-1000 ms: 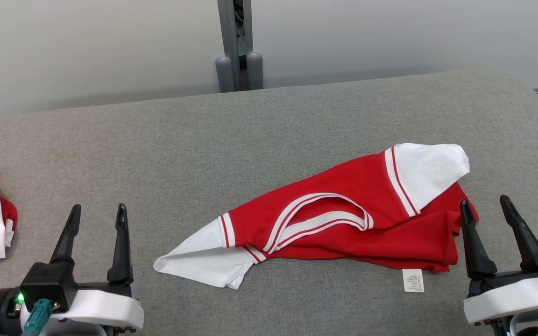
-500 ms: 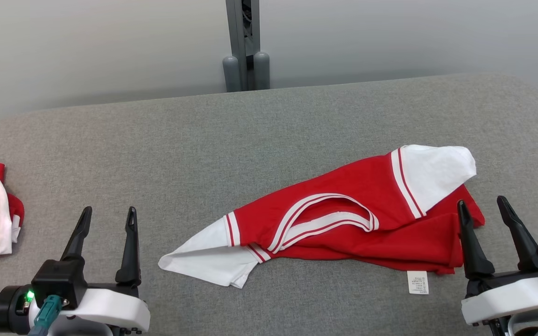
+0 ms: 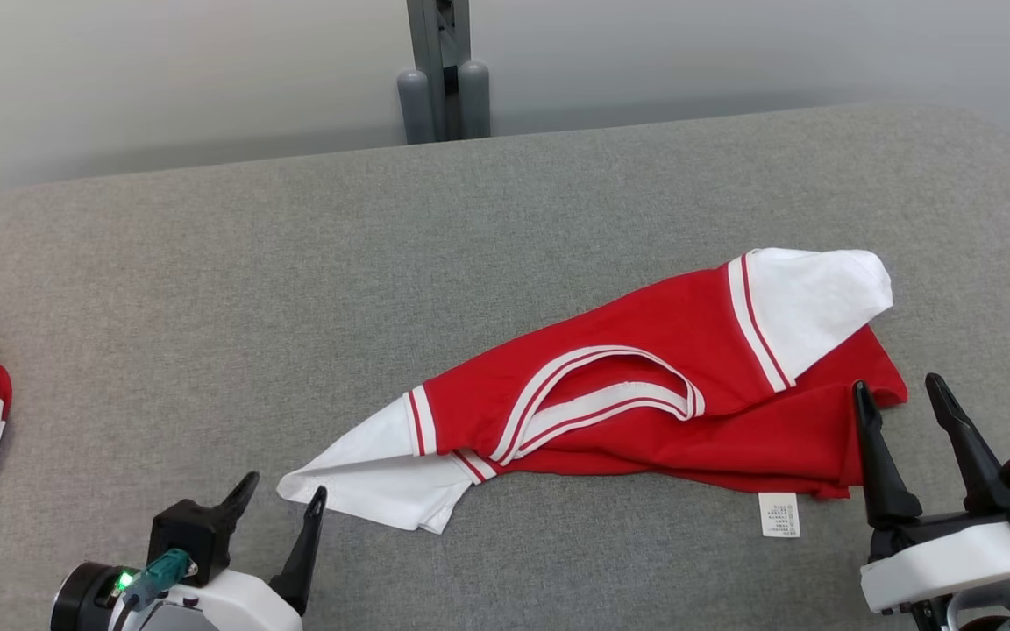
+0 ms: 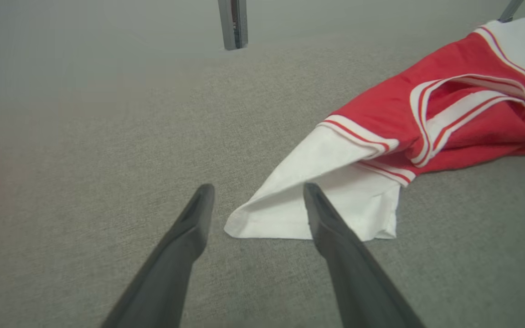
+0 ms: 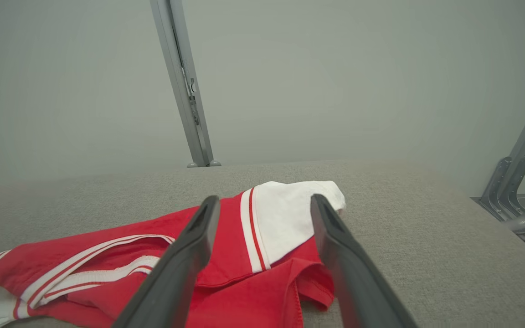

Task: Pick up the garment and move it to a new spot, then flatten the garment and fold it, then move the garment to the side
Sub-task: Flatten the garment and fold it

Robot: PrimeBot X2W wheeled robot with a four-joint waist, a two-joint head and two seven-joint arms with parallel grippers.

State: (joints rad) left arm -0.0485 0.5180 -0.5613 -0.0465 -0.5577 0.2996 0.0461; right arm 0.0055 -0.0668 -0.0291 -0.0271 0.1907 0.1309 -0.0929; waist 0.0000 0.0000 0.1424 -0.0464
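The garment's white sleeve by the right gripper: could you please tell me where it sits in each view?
Head view: white sleeve, right of centre.
Left wrist view: top right corner.
Right wrist view: middle, just below centre.
Shared landmark: grey post beyond the table.

We see soft, even light with no single clear source, bright but without glare. The garment (image 3: pixel 645 386) throws only a thin, pale shadow onto the grey bench (image 3: pixel 295 263). The head view is sharp, though the bench's far edge bows down toward the corners. In both wrist views a milky haze dulls the wall, and the left fingers (image 4: pixel 171 259) and right fingers (image 5: pixel 176 273) blur near the lens. The post (image 5: pixel 185 91) leans in the right wrist view.
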